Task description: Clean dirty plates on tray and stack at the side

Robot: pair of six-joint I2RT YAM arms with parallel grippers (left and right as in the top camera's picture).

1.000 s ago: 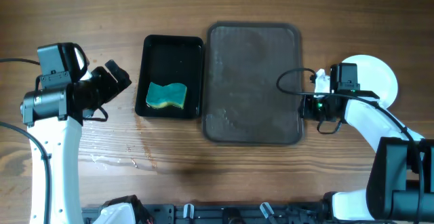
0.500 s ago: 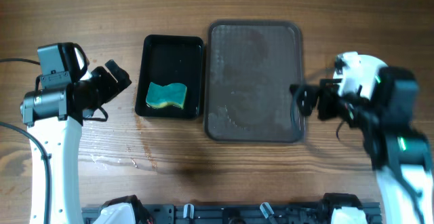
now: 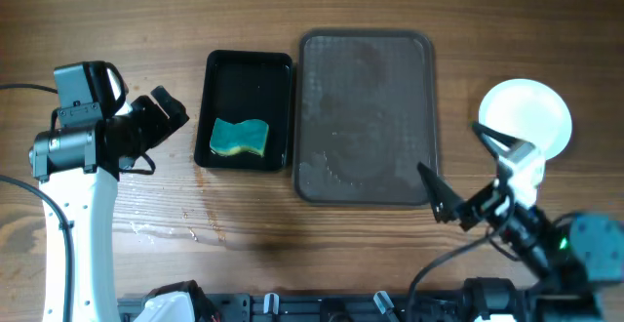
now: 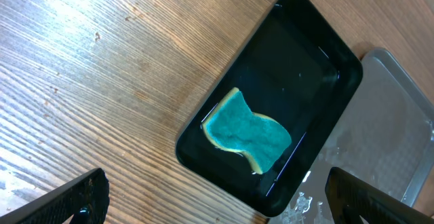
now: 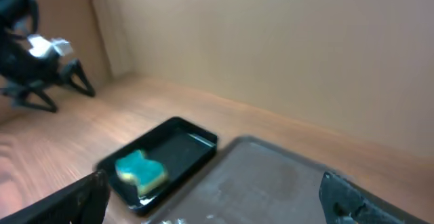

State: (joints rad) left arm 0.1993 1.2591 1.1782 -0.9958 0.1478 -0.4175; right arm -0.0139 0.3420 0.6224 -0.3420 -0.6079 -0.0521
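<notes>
The plates [image 3: 531, 115] show as one plain white round stack on the wood, right of the dark brown tray [image 3: 366, 117]; how many are stacked I cannot tell. The tray carries only water streaks. My right gripper [image 3: 463, 171] hovers open and empty off the tray's near right corner, below the plates. Its blurred wrist view looks across the tray [image 5: 271, 176], with the right gripper [image 5: 213, 203] spread wide. My left gripper [image 3: 164, 115] hangs open and empty left of the black tray. In its wrist view the left gripper [image 4: 220, 207] frames that tray's near end.
A small glossy black tray [image 3: 222, 68] lies left of the brown one and holds a teal and yellow sponge [image 3: 240, 138]. The sponge [image 4: 247, 132] sits in shallow water. Wet streaks mark the wood [image 3: 166, 229] near the left arm.
The right gripper opened, left the plates and rose high above the table, tilting to near level, leaving the stack fully in view. The left arm has not moved.
</notes>
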